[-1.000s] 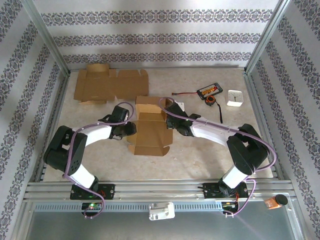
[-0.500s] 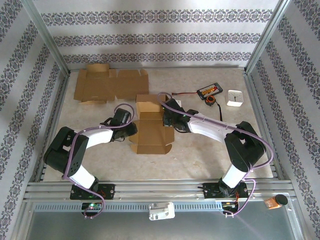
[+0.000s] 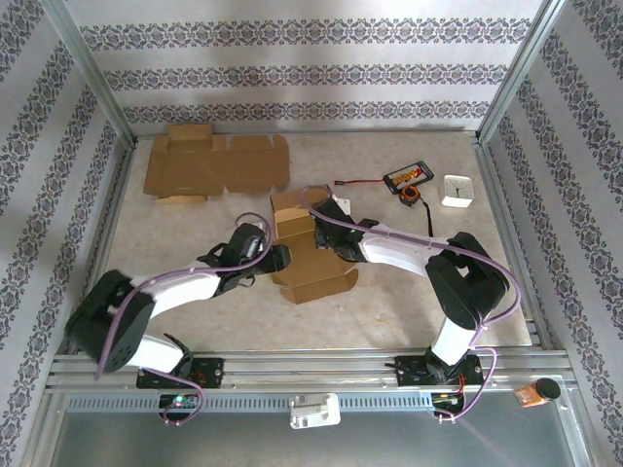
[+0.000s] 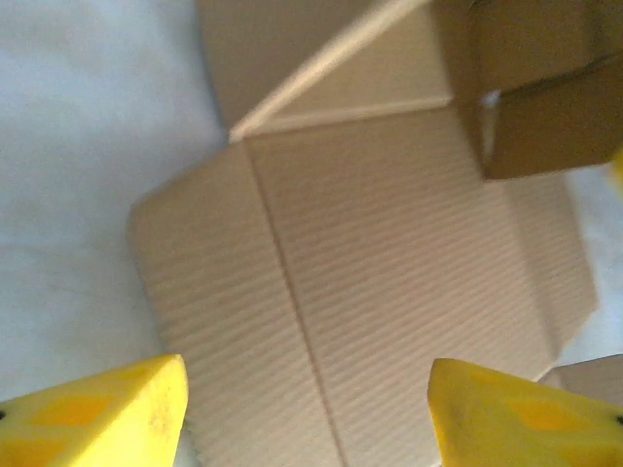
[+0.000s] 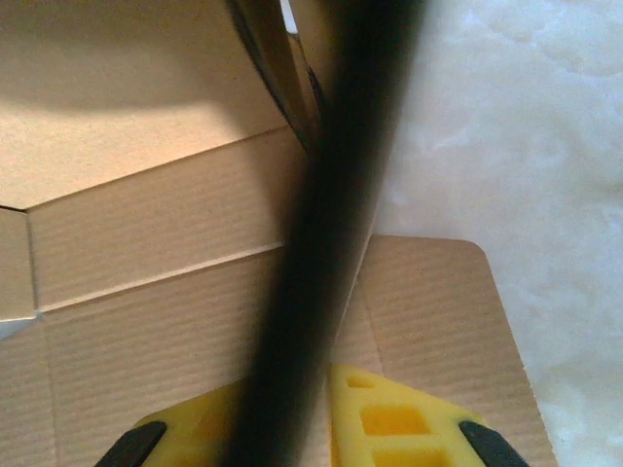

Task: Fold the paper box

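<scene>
The paper box point(image 3: 313, 272) sits half folded in the middle of the surface point(image 3: 419, 306). Its long way runs from the far side toward the near side, leaning a bit to the right. A tall flap stands up at its far end, and a flat flap lies open at its near end.

The left arm point(image 3: 185, 282) reaches in from the left, and the left jaws are just beside the left edge of the box. In the left wrist view they are wide open and hold nothing. The flat brown panel of the box point(image 4: 389, 292) lies right in front of them, between the two yellow tips.

The right arm point(image 3: 409, 253) comes in from the right, and the right jaws are at the far right side of the box. In the right wrist view they are almost closed, with a thin dark edge standing between them. It looks like they are pinching a side wall of the box point(image 5: 146, 292).

So the box is to the right of the left jaws and very close. I think the left arm is the free one to push or lift the next flap.

A second ago the box sat more to the left and straighter. Now it has slid right and turned. The left arm has reached farther in, and its jaws have opened much wider.
</scene>
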You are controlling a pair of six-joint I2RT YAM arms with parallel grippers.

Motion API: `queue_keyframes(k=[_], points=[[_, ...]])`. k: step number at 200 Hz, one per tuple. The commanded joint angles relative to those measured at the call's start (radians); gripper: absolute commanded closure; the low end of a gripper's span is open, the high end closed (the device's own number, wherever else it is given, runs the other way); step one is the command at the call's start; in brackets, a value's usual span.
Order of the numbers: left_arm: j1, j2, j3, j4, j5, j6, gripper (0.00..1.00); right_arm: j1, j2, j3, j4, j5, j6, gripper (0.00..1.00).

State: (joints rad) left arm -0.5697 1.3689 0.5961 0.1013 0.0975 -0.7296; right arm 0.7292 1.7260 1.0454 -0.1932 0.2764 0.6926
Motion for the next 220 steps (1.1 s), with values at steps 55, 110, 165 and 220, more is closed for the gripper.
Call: queue_keyframes(k=[55,110,165,220], points=[[0.083,-0.237,0.211,-0.264,-0.065,-0.028,0.27,0.009,0.004,-0.003,-0.008,0.019,-0.053,0.85],[0.158,-0.004,0.312,-0.1,0.114,-0.234,0.37,0.007,-0.011,0.001,-0.016,0.022,-0.063,0.84],[0.174,0.128,0.342,-0.021,0.117,-0.214,0.49,0.008,-0.019,0.016,-0.022,-0.015,-0.058,0.82],[0.174,0.158,0.329,-0.013,0.151,-0.22,0.56,-0.003,-0.013,0.073,-0.002,-0.078,-0.05,0.68]])
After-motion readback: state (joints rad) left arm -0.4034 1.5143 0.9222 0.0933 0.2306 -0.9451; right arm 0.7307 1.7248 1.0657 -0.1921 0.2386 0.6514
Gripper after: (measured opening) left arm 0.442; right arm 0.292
